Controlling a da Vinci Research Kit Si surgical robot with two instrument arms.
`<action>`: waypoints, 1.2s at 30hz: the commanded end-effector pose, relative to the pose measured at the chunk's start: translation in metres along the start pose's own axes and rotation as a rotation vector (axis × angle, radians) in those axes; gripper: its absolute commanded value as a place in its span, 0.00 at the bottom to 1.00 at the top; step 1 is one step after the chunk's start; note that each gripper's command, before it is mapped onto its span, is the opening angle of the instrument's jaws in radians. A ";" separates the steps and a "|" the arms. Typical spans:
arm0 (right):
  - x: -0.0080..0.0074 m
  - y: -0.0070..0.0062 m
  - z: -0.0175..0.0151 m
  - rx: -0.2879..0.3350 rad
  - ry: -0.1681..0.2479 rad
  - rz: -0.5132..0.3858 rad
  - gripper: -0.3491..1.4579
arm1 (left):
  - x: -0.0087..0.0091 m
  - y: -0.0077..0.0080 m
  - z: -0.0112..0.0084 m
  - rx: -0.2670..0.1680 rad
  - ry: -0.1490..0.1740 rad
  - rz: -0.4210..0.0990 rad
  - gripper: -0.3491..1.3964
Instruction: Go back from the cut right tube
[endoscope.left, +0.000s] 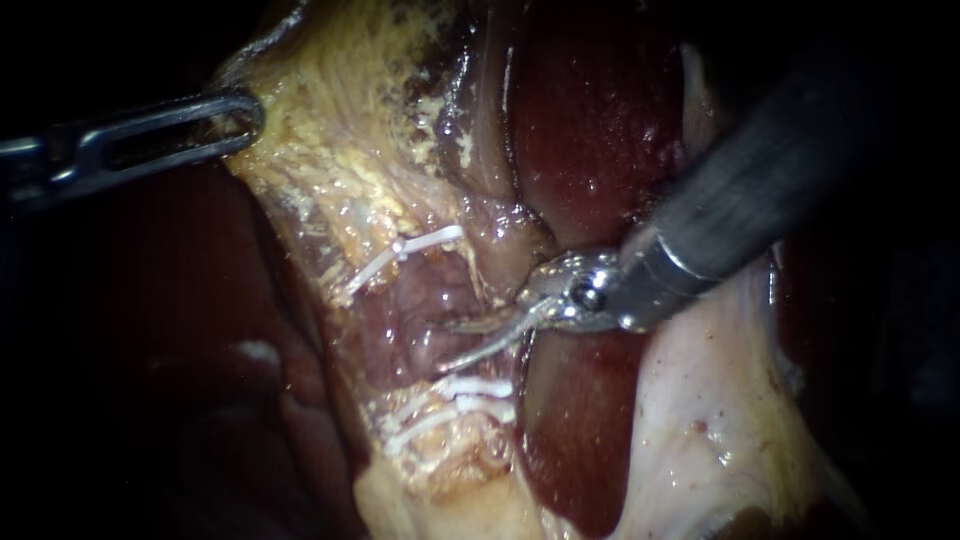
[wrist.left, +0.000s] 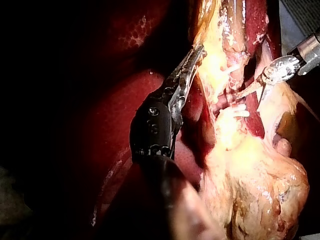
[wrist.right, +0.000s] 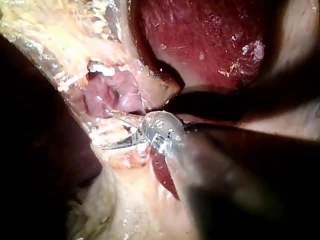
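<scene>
- While the right instrument (endoscope.left: 458, 345) has its thin jaws open, with a gap, just beside the tube (endoscope.left: 420, 305), it should slide back along its own shaft, toward 2 o'clock.
- Go slow and straight, so the tips miss the white clips (endoscope.left: 412, 248) at 12 and 6 o'clock of the tube.
- The left instrument (endoscope.left: 245, 118), at 10 o'clock, grips the yellow tissue (endoscope.left: 330, 150); hold it steady.
- I cannot tell if the tube is cut right through; the liver (endoscope.left: 590, 120) around it is dark.

Surgical bench: liver (endoscope.left: 590, 130), white clips (endoscope.left: 425, 243)
</scene>
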 end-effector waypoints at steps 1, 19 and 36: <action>-0.0002 -0.0003 -0.0004 -0.025 0.002 -0.048 0.98 | 0.0001 0.0000 0.0001 0.000 0.000 0.001 0.00; 0.0011 -0.0014 -0.0102 -0.226 -0.001 -0.409 0.99 | 0.0008 -0.0005 0.0010 -0.007 -0.006 0.002 0.00; 0.0010 -0.0020 -0.0117 -0.221 0.009 -0.402 0.98 | 0.0073 -0.0014 0.0110 0.029 0.040 0.031 0.00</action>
